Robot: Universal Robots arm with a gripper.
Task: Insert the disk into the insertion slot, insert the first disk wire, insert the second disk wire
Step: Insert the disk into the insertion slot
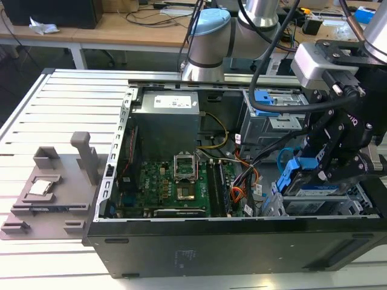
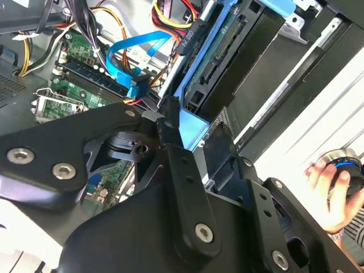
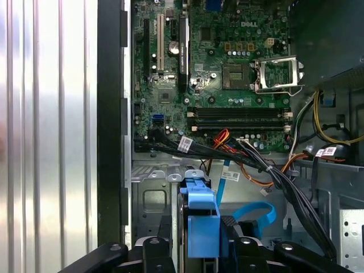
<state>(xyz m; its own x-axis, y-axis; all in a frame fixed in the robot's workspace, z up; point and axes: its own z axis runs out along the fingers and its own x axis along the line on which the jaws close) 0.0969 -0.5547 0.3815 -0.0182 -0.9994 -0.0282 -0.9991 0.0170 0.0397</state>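
One pincer in play, part open around the disk. In the first wrist view, fingers flank the blue carrier at the disk's near end. Located the disk at the corner of the open case on the exterior view's right, at the mouth of the insertion slot; cannot tell how far in. Checked the long axis in the second wrist view: runs away from the pincer toward the perforated cage, so disk ahead of the fingertips and slot beyond the disk, roughly on one line. Judged the disk tilted against the bay rather than flat in it; fit of carrier edges to cage walls hidden behind the pincer body. Logged a blue flat cable looping just beside the carrier, between the disk and the motherboard; no cable seen seated on the disk's connector edge. Noted a person's hand outside the case wall, well apart from the pincer, on a dark knob. Judged step in hand: disk insertion, not yet complete.
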